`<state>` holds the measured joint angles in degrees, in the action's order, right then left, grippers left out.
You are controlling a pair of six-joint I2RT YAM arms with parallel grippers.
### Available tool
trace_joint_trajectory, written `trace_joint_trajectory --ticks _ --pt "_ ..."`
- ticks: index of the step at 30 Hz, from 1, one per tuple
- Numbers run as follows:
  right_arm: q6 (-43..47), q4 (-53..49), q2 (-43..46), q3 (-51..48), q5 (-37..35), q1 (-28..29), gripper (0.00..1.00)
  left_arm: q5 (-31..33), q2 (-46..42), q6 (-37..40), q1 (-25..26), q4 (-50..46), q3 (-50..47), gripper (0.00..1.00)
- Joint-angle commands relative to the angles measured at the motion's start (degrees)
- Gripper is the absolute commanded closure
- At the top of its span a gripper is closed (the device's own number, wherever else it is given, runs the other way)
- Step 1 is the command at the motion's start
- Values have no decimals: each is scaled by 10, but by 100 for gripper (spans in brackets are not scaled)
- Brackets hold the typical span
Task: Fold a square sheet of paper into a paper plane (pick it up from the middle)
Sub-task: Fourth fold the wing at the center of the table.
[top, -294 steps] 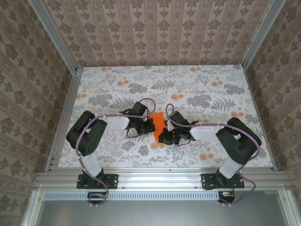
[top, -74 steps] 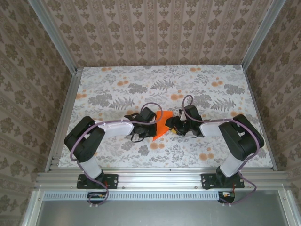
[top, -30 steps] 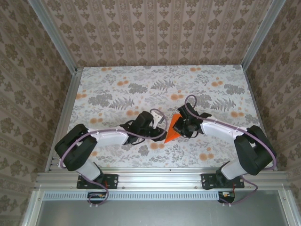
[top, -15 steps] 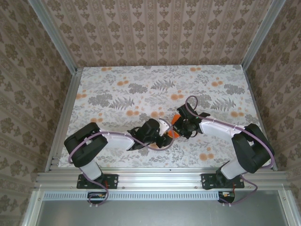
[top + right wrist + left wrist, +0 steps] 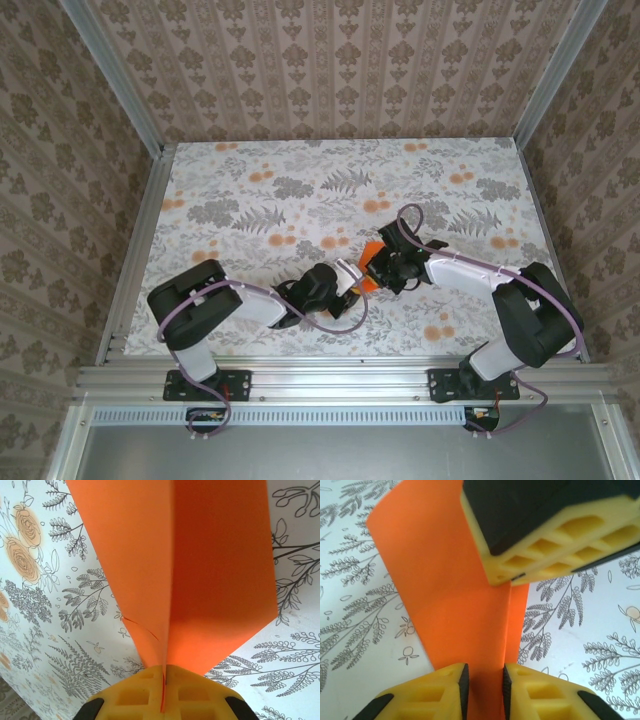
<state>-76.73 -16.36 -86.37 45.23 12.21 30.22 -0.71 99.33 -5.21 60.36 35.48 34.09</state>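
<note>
The square sheet of paper (image 5: 450, 595) is bright orange, folded along a centre crease, and held up off the tablecloth. My right gripper (image 5: 162, 677) is shut on the crease at the sheet's pointed end (image 5: 200, 570). In the left wrist view its yellow fingers (image 5: 545, 535) pinch the paper's far part. My left gripper (image 5: 484, 680) straddles the near part of the fold, its jaws a narrow gap apart with the paper running between them. From above, the left gripper (image 5: 352, 277) and the right gripper (image 5: 378, 268) meet at the paper (image 5: 367, 283) in mid-table.
A floral tablecloth (image 5: 250, 190) covers the table. Aluminium rails (image 5: 135, 250) run along its left, right and near edges, with wallpapered walls behind. Free room lies toward the back of the table and at both sides.
My left arm has swung right to the paper's near side and its jaws have opened and are now closing around the fold. The right gripper has gripped the paper anew and moved back and to the right.
</note>
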Motion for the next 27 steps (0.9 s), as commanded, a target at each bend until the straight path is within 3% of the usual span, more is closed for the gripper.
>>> trace_joint_trajectory --ticks 1,9,11,16,20,27 --pt "-16 6 -6 -9 18 -4 100 18 10 14 5 28 -5 77" --pt "-29 31 -10 -19 39 -7 100 13 28 5 5 26 7 81" --pt "-30 36 -11 -21 44 -9 99 11 29 3 5 27 8 86" --pt "1 51 -3 -22 54 -25 76 12 32 -10 3 23 5 96" --pt "83 75 22 -19 66 -41 55 0 31 -32 -5 14 6 99" --pt "172 122 103 -79 56 -70 51 -38 29 -85 -29 12 3 100"
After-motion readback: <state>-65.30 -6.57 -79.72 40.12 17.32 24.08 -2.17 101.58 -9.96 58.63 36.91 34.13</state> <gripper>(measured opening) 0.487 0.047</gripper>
